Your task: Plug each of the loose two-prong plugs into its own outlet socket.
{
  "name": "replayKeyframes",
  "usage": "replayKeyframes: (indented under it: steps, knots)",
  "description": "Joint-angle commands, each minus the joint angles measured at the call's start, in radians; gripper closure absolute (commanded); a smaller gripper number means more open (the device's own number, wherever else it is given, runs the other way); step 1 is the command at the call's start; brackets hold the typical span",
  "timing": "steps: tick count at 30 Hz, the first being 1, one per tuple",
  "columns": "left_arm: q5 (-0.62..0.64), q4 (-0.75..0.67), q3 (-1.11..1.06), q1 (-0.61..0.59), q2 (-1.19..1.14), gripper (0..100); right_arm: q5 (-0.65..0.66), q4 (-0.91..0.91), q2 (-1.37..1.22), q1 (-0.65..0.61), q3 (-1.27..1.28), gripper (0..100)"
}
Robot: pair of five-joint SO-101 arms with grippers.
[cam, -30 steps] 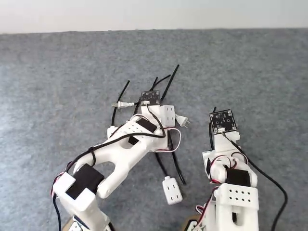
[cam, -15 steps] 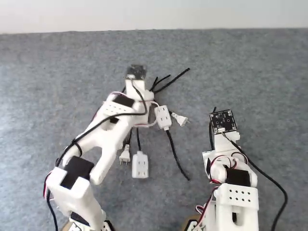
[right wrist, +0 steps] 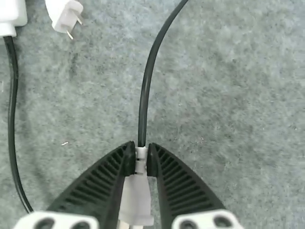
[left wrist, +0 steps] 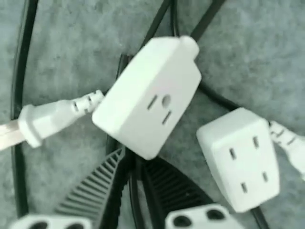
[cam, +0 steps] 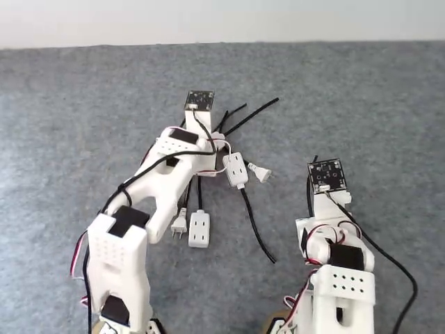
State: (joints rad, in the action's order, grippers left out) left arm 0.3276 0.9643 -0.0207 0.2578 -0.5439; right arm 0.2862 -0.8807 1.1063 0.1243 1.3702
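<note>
In the left wrist view my left gripper is shut on black cords that run between its ribbed fingers. Just past its tips are a white outlet socket, a second socket, and a loose two-prong plug. From above, the left arm lies over the cord bundle, with one socket next to a plug, and another socket next to a plug. My right gripper is shut on a white plug, whose black cord leads away.
Everything lies on grey carpet. Black cord ends fan out beyond the left arm, and one cord trails between the two arms. The right arm stands to the right of the cords. A white wall edge runs along the back.
The left arm swung left and farther back, dragging the cords. One socket slid from near the right arm to beside the left arm, and a plug now shows beside it. The right arm barely moved.
</note>
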Motion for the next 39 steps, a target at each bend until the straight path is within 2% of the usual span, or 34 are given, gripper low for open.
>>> replayKeyframes:
  steps: [1, 7, 9, 21, 25, 32, 39]
  knots:
    - [-0.011, 0.0, 0.062, -0.031, 0.006, 95, -0.011, 0.022, -0.004, 0.008, -0.04, 99.0]
    - [-0.003, 0.087, 0.062, -0.029, 0.049, 72, -0.011, 0.022, -0.004, 0.007, -0.04, 99.0]
    - [-0.003, 0.098, 0.062, -0.029, 0.068, 67, -0.011, 0.022, -0.004, 0.007, -0.04, 99.0]
    - [-0.011, 0.267, 0.033, -0.049, 0.255, 66, -0.015, 0.047, -0.015, 0.039, -0.049, 99.0]
    - [-0.032, 0.169, -0.107, -0.081, 0.356, 66, -0.017, -0.027, -0.015, 0.035, -0.114, 99.0]
    - [-0.083, -0.051, -0.493, -0.141, 0.601, 66, -0.012, -0.077, -0.015, -0.018, -0.17, 99.0]
    - [-0.114, -0.198, -0.831, -0.359, 0.856, 66, -0.014, -0.173, -0.171, -0.045, -0.331, 99.0]
